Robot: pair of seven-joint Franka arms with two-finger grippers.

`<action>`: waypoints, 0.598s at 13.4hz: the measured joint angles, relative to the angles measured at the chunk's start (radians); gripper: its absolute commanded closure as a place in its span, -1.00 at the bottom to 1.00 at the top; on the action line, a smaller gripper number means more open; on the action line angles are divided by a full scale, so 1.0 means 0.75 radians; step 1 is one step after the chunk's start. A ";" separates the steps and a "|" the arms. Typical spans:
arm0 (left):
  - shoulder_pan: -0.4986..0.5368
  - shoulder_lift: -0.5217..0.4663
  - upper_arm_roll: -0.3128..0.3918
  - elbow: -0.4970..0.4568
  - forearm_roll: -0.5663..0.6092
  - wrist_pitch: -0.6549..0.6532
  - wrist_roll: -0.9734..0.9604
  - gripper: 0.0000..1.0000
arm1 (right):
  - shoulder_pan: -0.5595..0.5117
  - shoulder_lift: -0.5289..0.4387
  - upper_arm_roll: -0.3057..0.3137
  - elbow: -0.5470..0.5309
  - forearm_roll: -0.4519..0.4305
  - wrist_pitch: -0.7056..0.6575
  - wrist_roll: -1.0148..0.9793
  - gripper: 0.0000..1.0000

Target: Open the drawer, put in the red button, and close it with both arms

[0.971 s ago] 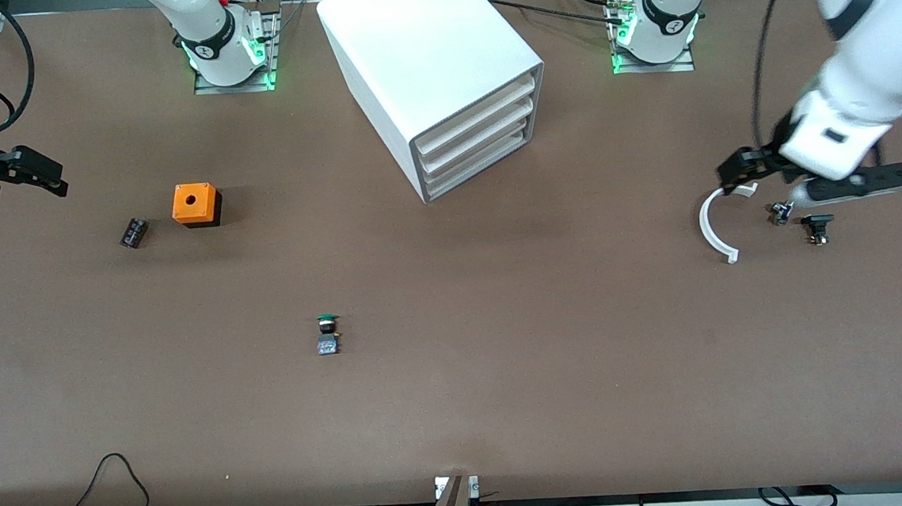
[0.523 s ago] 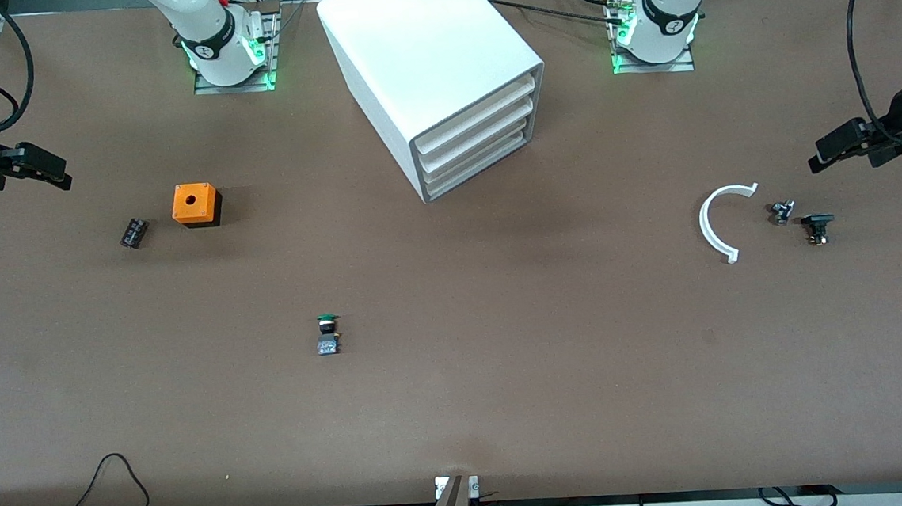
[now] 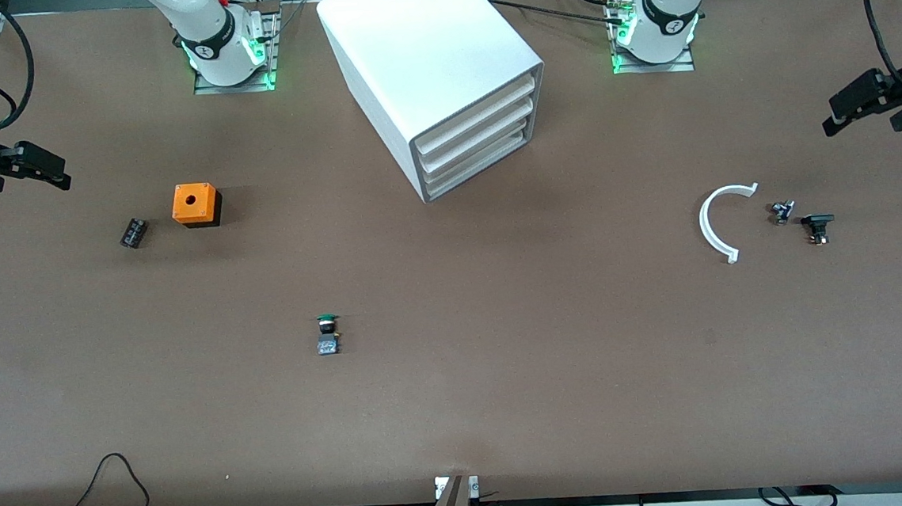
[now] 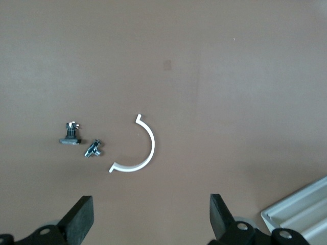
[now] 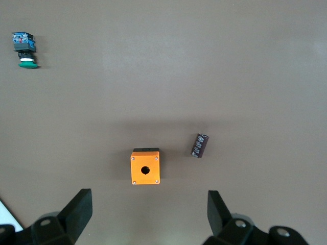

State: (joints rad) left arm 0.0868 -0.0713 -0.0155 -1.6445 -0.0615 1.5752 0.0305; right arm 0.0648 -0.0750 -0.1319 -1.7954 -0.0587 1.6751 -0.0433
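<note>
The white cabinet [image 3: 429,56] stands at the robots' edge of the table, between the two bases. Its lowermost drawer [image 3: 478,167] is shut, flush with the two fronts above it. A corner of the cabinet shows in the left wrist view [image 4: 301,210]. The red button shows in no view. My left gripper [image 3: 857,101] is open and empty, up in the air at the left arm's end of the table; its own view [image 4: 150,224] shows it the same. My right gripper [image 3: 36,167] is open and empty over the right arm's end, as its own view [image 5: 148,217] also shows.
A green-capped button [image 3: 328,333] lies mid-table, nearer the front camera. An orange box [image 3: 195,203] and a small black cylinder [image 3: 133,232] lie toward the right arm's end. A white arc [image 3: 715,226], a small metal part [image 3: 781,211] and a black part [image 3: 817,226] lie toward the left arm's end.
My left gripper has drawn away from over the white arc, outward to the left arm's end of the table and toward the robots' edge. The right arm has barely moved.
</note>
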 measured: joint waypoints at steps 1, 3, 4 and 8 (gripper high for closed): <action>-0.002 -0.004 -0.001 0.022 0.000 -0.031 0.000 -1.00 | 0.000 0.000 0.000 0.000 0.000 0.004 0.000 -1.00; -0.002 -0.006 0.005 0.045 0.000 -0.057 0.000 -1.00 | 0.000 -0.002 0.000 0.000 0.000 0.005 0.000 -1.00; -0.002 -0.006 0.006 0.045 0.001 -0.059 0.000 -1.00 | 0.000 -0.004 0.000 0.000 0.000 0.005 0.000 -1.00; -0.003 0.000 -0.026 0.047 0.002 -0.062 0.000 -1.00 | 0.000 -0.024 0.000 -0.021 0.000 0.001 0.000 -1.00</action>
State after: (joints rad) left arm 0.0849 -0.0710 -0.0352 -1.6094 -0.0602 1.5290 0.0307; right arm 0.0649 -0.0930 -0.1320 -1.8109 -0.0586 1.6757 -0.0437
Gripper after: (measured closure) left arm 0.000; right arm 0.000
